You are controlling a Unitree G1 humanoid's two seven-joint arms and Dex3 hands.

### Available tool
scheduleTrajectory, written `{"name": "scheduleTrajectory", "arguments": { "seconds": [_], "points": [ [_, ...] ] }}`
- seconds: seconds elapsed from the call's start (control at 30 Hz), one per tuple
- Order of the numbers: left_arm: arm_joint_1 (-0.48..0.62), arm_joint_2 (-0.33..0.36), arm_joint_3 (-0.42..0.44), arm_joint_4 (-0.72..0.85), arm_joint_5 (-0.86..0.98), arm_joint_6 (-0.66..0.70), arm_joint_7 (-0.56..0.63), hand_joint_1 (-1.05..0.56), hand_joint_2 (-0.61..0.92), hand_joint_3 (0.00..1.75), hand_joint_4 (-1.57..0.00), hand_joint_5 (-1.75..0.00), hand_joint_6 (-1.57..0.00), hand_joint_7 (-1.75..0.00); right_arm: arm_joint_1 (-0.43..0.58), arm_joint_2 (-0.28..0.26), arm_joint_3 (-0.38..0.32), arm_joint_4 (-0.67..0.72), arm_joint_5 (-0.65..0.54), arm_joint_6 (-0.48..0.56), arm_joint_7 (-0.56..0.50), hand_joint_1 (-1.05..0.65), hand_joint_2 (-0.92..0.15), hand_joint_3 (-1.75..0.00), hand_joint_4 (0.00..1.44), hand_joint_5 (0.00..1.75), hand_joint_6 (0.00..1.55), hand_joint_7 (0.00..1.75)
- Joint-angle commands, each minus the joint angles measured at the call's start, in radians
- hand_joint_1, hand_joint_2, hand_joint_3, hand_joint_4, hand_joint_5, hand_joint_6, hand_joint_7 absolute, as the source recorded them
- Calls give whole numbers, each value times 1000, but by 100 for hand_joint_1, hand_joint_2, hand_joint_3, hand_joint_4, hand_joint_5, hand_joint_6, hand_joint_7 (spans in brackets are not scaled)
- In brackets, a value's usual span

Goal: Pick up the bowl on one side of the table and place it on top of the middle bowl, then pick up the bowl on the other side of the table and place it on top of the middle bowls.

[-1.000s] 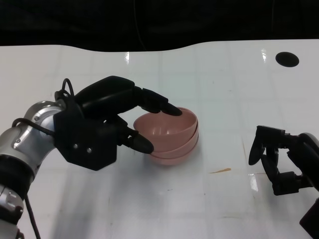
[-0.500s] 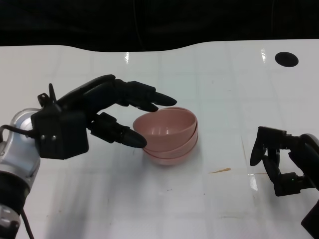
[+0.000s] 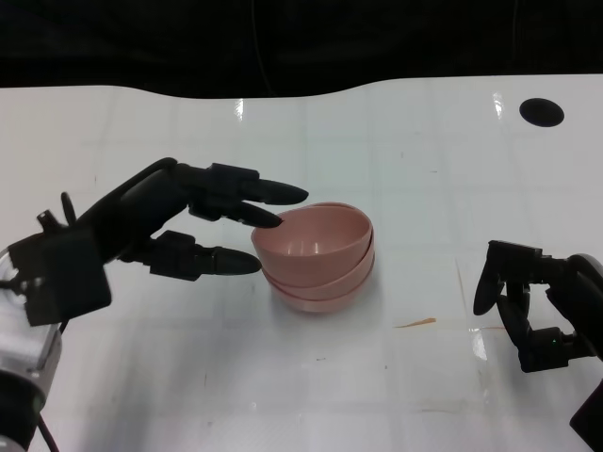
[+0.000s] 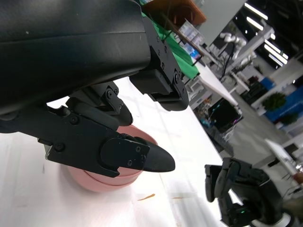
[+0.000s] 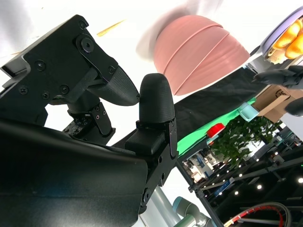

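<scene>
The pink bowls point(image 3: 318, 256) stand nested in one stack near the middle of the white table point(image 3: 396, 160), and the top bowl sits a little tilted in the ones under it. My left hand point(image 3: 165, 226) is beside the stack, on its left, with the fingers spread and holding nothing. The upper fingertips point(image 3: 283, 193) reach just over the rim of the top bowl, but I cannot tell if they touch it. The thumb points at the side of the stack. My right hand point(image 3: 532, 306) is well apart on the right, low over the table, fingers curled loosely and empty. A small orange mark point(image 3: 415, 323) lies on the table between the stack and my right hand.
</scene>
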Motion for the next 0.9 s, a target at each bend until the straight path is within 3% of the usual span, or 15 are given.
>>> {"name": "scheduleTrajectory", "arguments": {
  "seconds": [0.03, 0.2, 0.27, 0.4, 0.6, 0.77, 0.8, 0.9],
  "points": [
    [40, -4, 35, -19, -70, 14, -46, -42, 92, 29, -88, -6, -71, -2, 7, -17, -7, 11, 8, -12, -5, -1, -37, -156, 90, 175, 67, 172],
    [100, -12, 73, -68, -134, 75, -78, -28, 88, 35, -89, -6, -72, -3, 6, -21, -10, 23, 12, -18, -3, -1, -37, -156, 90, 175, 67, 171],
    [124, -9, 84, -92, -133, 88, -75, -20, 72, 70, -89, -6, -73, -1, 8, -26, -10, 22, 11, -16, 0, -1, -37, -156, 90, 175, 67, 171],
    [154, -28, 110, -109, -165, 107, -88, -15, 61, 94, -90, -5, -75, -1, 9, -28, -12, 28, 21, -28, 3, -1, -36, -156, 91, 175, 67, 170],
    [197, -39, 147, -123, -193, 124, -90, -11, 59, 102, -91, -6, -77, -2, 15, -31, -13, 24, 22, -30, 6, -1, -36, -156, 90, 175, 67, 170],
    [233, -63, 190, -125, -250, 149, -103, -1, 63, 99, -101, -14, -88, -6, 16, -31, -13, 22, 23, -30, 9, 0, -37, -156, 90, 175, 67, 170],
    [233, -68, 199, -110, -254, 132, -106, -2, 68, 91, -99, -20, -90, -5, 17, -31, -13, 22, 25, -28, 12, 0, -37, -156, 90, 175, 67, 170],
    [232, -83, 227, -68, -253, 88, -108, -1, 74, 85, -82, -78, -103, -5, 18, -31, -13, 24, 34, -26, 21, 0, -37, -157, 90, 175, 67, 170]
  ]
}}
